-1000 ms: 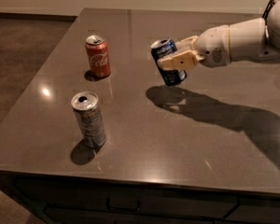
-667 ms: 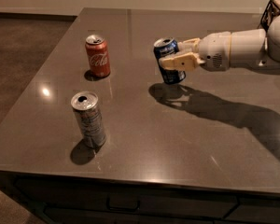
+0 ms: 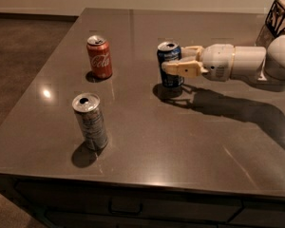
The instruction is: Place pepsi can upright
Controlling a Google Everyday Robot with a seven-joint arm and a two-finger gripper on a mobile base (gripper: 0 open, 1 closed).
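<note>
The pepsi can (image 3: pixel 169 64) is dark blue with a silver top. It is held upright near the middle of the dark table (image 3: pixel 147 141), with its base just above the surface. My gripper (image 3: pixel 174 59) reaches in from the right and is shut on the can. The near finger (image 3: pixel 180 69) lies across the can's front. The far finger (image 3: pixel 193 49) is behind it.
A red Coca-Cola can (image 3: pixel 99 57) stands upright to the left of the pepsi can. A slim silver can (image 3: pixel 90 121) stands near the front left. A wire basket (image 3: pixel 279 13) is at the back right corner. The table's front edge is close below.
My gripper has lowered the pepsi can closer to the table and turned it from tilted to upright. The other cans have not moved.
</note>
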